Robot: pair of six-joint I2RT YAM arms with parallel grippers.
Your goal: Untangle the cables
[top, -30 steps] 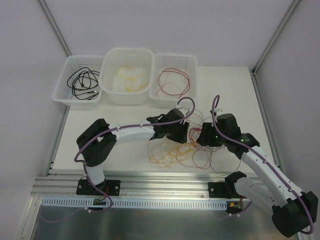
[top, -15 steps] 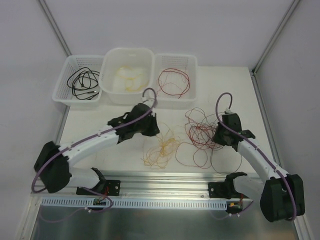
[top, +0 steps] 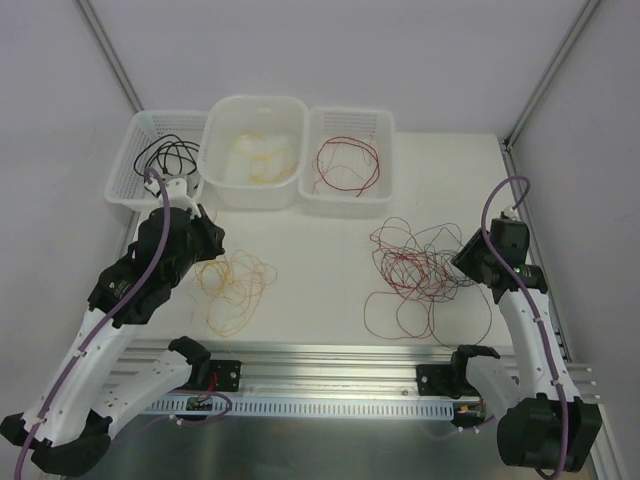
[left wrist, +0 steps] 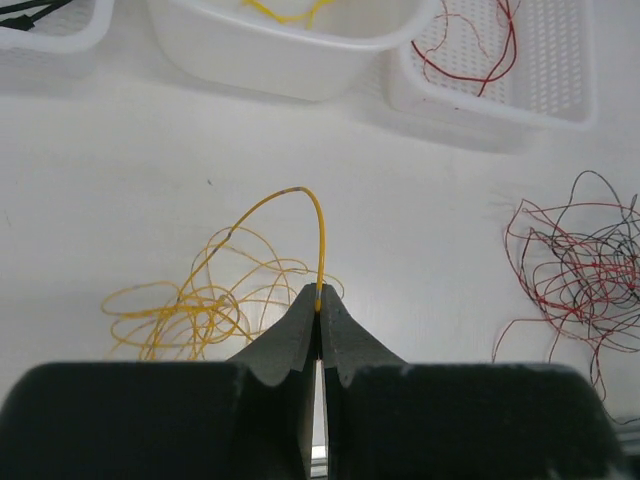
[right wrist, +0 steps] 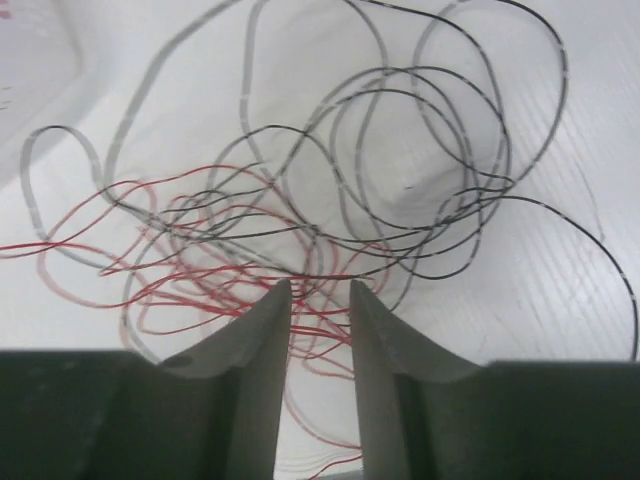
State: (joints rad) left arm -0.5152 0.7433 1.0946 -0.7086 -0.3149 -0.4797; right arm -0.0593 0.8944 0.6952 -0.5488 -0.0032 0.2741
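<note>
The yellow-orange cables (top: 236,286) lie in a loose bundle on the left of the table. They also show in the left wrist view (left wrist: 196,306). My left gripper (top: 208,250) (left wrist: 319,296) is shut on one yellow strand, which arches up from its tips. The red and black cables (top: 413,268) (left wrist: 584,268) form a tangle on the right. My right gripper (top: 463,262) (right wrist: 320,290) is open, just over the tangle's right edge. Red strands (right wrist: 200,262) run under its gap and black loops (right wrist: 420,150) lie beyond it.
Three white containers stand along the back: a basket (top: 131,185) holding black cables, a tub (top: 255,195) holding yellow ones, and a basket (top: 385,150) holding red ones. The table's aluminium front rail (top: 330,358) lies near the arm bases.
My left arm has swung far to the left, dragging the yellow cables out of the tangle. My right arm has drawn back to the right, leaving the red and black cables there.
</note>
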